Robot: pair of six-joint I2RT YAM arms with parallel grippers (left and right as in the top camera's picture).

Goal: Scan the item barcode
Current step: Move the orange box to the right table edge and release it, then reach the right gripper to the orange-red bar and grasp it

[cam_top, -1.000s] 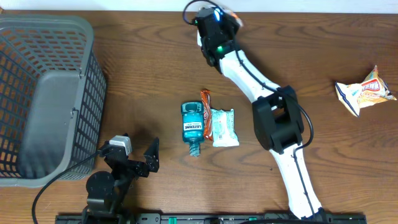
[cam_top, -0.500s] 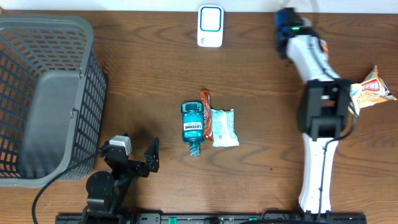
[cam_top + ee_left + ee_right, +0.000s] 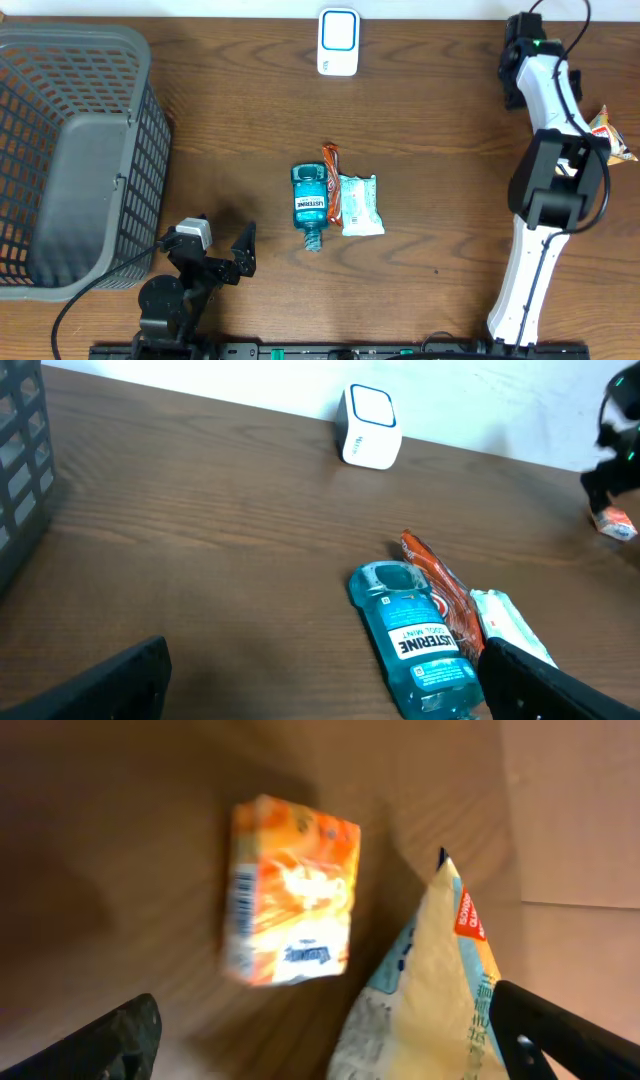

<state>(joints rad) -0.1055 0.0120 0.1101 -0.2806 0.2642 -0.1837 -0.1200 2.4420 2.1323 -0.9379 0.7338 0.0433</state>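
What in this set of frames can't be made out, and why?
1. Orange box: in the right wrist view it is motion-blurred, so its barcode and print are unreadable. The overhead view does not show it.
2. Snack bag: in the overhead view it is partly behind the right arm.
3. White packet: in the left wrist view its lower end is behind the left gripper, and the print is too small to read.

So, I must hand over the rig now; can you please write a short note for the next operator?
Left gripper: open, holds nothing.
Right gripper: open above the orange box, which is beside the snack bag at far right.
Scanner stands at the back edge.
Mouthwash bottle, orange packet and white pack lie together mid-table.
Done: nothing visibly proves a scan.
Left: likely the three mid-table items.
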